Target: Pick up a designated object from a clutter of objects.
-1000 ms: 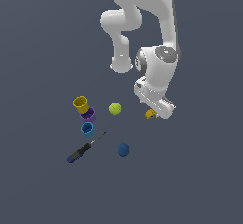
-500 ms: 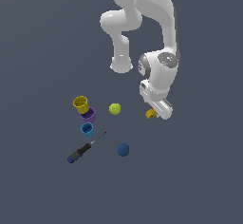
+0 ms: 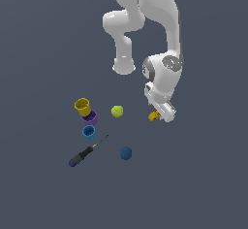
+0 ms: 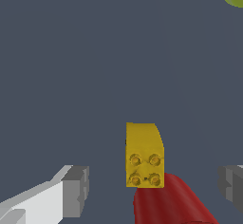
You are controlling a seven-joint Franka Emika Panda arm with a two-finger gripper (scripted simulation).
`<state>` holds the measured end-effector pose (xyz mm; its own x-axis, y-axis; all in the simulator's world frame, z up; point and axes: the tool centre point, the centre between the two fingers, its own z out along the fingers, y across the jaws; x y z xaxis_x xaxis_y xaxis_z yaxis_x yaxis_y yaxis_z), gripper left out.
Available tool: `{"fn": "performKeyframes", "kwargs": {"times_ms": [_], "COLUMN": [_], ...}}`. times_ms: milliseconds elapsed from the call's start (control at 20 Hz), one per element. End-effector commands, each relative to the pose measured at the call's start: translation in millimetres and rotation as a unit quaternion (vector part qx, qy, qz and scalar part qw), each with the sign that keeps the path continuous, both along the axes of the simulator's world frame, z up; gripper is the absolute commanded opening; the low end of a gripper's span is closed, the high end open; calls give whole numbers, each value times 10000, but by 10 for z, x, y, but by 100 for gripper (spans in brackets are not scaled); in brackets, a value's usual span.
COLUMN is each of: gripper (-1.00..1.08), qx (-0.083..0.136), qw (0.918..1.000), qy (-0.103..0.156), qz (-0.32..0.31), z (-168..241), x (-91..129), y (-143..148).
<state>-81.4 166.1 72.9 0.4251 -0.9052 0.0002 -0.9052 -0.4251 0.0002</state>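
The designated object (image 4: pixel 144 154) is a small golden-yellow block with a rounded end and studs on top. It lies on the dark floor, touching a red cup (image 4: pixel 168 201). My gripper (image 4: pixel 154 186) is open, with one grey fingertip on each side of the block and the red cup, well apart from both. In the exterior view the designated object (image 3: pixel 153 117) peeks out just beside the lowered gripper (image 3: pixel 159 115). The rest of the clutter of objects lies toward the exterior view's left.
A yellow-green ball (image 3: pixel 117 111) lies to the left of the hand in the exterior view. Further left stand a yellow cup (image 3: pixel 82 106), a purple cup (image 3: pixel 90 117) and a blue cup (image 3: pixel 89 132). A blue-black screwdriver (image 3: pixel 85 153) and a blue ball (image 3: pixel 126 153) lie nearer the front.
The hand has turned slightly and shifted a little toward the exterior view's right over the golden-yellow block. None of the objects has moved.
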Motion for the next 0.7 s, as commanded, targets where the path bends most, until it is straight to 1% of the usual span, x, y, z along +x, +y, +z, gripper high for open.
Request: {"fn": "performKeyframes", "kwargs": {"times_ms": [0,300,650], "gripper": [100,100,100], "qx": [2,0,1], "qw": [10000,10000,10000], "qy": [0,1,0], "qz": [-27,-11,-20], "z": [-8,-70,-354], "x": [-7,-7,-16], "y": [5,3,2]}}
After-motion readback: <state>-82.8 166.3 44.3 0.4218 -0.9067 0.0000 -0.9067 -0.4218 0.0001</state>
